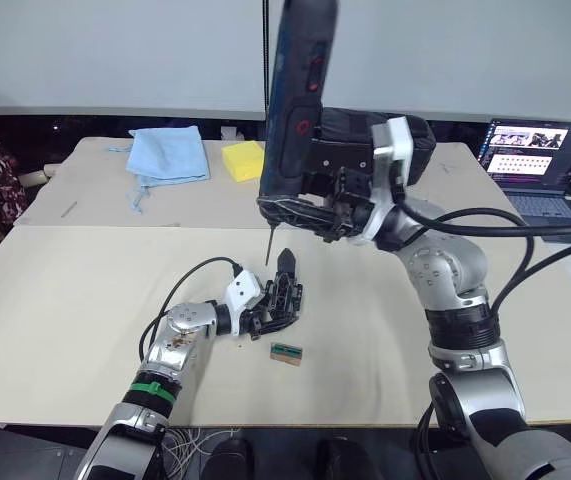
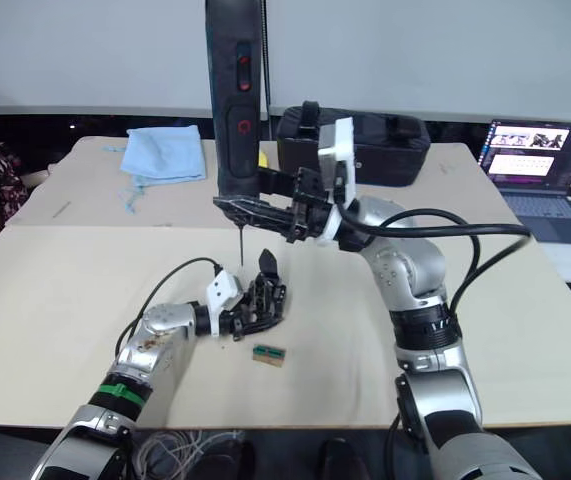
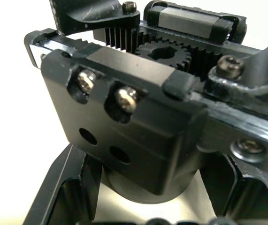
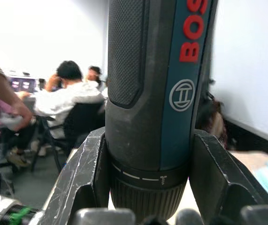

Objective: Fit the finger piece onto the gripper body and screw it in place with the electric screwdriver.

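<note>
The gripper body (image 1: 279,298), a small black blocky assembly, sits at the table's middle with my left gripper (image 1: 262,318) shut on it. The left wrist view shows its screws and gear teeth (image 3: 164,51) close up. A black pointed finger (image 1: 286,263) rises from its top; I cannot tell whether this is the finger piece. My right gripper (image 1: 310,212) is shut on the electric screwdriver (image 1: 297,100), which it holds upright. Both fingers (image 4: 84,173) clamp the tool's collar. The thin bit (image 1: 267,245) points down, its tip just above the body, beside the pointed finger.
A small green-and-brown part (image 1: 286,352) lies on the table just in front of the body. At the far side lie a blue cloth (image 1: 168,152) and a yellow block (image 1: 243,160), with a black bag (image 2: 365,145) beside them. An open laptop (image 1: 535,160) stands at the far right. Seated people (image 4: 68,98) appear behind the tool.
</note>
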Controlling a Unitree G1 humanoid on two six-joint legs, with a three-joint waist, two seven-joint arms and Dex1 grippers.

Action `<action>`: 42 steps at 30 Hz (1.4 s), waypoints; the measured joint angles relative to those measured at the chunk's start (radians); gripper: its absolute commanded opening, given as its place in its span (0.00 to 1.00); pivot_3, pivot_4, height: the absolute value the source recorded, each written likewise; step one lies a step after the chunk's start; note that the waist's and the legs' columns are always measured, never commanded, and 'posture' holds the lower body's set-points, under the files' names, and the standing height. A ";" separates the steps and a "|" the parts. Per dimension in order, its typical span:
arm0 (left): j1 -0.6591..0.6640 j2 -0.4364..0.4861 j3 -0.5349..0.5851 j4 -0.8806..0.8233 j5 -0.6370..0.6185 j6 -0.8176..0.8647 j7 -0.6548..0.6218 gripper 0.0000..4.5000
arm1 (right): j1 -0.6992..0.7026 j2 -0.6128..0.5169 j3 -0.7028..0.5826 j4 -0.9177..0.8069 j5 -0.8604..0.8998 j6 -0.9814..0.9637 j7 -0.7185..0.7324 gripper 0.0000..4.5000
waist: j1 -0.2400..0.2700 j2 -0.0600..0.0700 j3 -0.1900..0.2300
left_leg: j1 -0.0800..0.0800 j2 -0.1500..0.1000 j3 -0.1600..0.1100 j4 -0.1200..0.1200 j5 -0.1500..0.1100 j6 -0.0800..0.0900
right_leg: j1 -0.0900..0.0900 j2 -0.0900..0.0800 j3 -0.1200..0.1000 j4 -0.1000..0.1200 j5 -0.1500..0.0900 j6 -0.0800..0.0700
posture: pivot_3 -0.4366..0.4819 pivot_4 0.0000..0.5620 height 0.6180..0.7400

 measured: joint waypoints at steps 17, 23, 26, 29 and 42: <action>0.048 0.062 0.027 -0.045 -0.026 0.006 -0.017 0.98 | 0.044 -0.127 -0.080 -0.138 0.138 0.108 0.011 0.43 | -0.022 0.000 0.000 | 0.001 0.002 0.000 -0.003 0.000 0.000 | -0.002 0.001 0.000 0.001 -0.001 -0.003 | 0.48 0.27 1.00; 0.128 0.161 0.093 -0.084 -0.093 -0.030 -0.099 0.98 | 0.104 -0.228 -0.131 -0.147 0.150 0.112 -0.002 0.43 | -0.027 0.000 0.000 | 0.001 0.002 0.001 -0.006 0.000 0.000 | -0.004 0.001 0.000 0.001 -0.002 -0.004 | 0.48 0.27 1.00; 0.222 0.246 0.163 -0.116 -0.178 -0.051 -0.209 0.98 | 0.189 -0.317 -0.178 -0.159 0.149 0.113 0.006 0.43 | -0.024 -0.001 0.002 | -0.002 0.002 0.001 -0.007 -0.001 -0.002 | -0.007 0.000 0.000 0.000 -0.003 -0.005 | 0.48 0.27 1.00; 0.314 0.358 0.259 -0.127 -0.245 -0.082 -0.316 0.98 | 0.339 -0.400 -0.266 -0.172 0.126 0.093 0.012 0.43 | -0.016 -0.002 0.002 | -0.010 0.002 0.001 -0.007 -0.001 -0.002 | -0.016 -0.001 0.000 0.000 -0.003 -0.005 | 0.48 0.27 1.00; 0.334 0.399 0.303 -0.169 -0.267 -0.214 -0.468 0.98 | 0.504 -0.326 -0.216 -0.400 0.077 -0.021 0.003 0.43 | 0.002 0.002 0.011 | -0.011 0.002 0.004 -0.006 -0.003 -0.005 | -0.017 0.000 0.000 0.000 -0.001 -0.002 | 0.48 0.27 1.00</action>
